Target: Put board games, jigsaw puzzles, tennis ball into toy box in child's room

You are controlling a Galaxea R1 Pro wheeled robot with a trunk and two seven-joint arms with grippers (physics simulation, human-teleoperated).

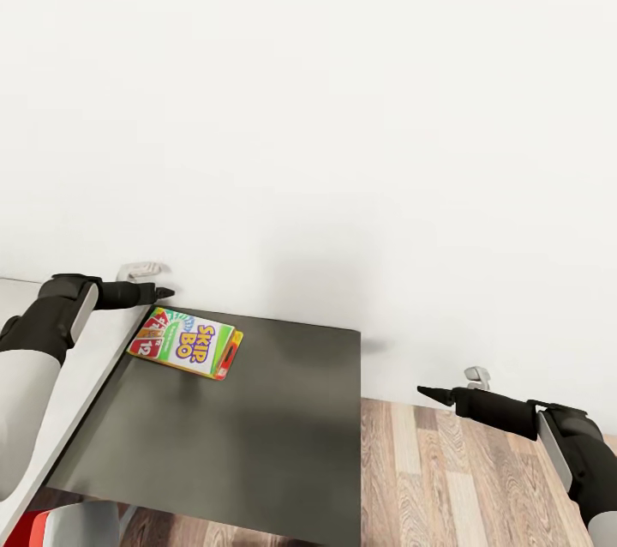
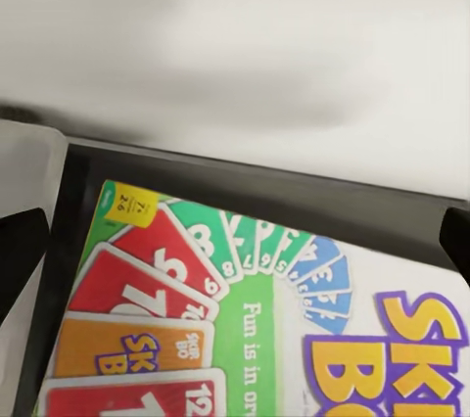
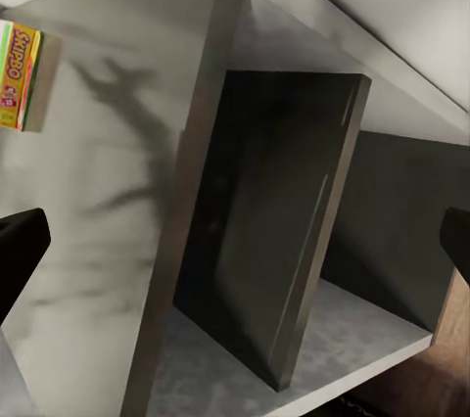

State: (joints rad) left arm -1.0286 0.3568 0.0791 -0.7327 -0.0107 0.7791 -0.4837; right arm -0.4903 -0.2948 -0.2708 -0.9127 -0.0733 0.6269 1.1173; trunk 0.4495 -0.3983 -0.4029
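One board game, a white-green-purple SKIP-BO box, lies flat on the table's dark grey top near the wall and the seam with the light grey top. My left gripper hovers just beyond the box's far left corner. In the left wrist view the box sits close below, and the dark fingers stand wide apart, open and empty. My right gripper hangs open over the floor to the right of the table, and its wrist view shows the box far off. The toy box is out of view.
A bare white wall rises right behind the table. Wood-plank floor lies to the table's right. The right wrist view shows the table's dark side panel and a shelf under the top. Something red shows at the bottom left.
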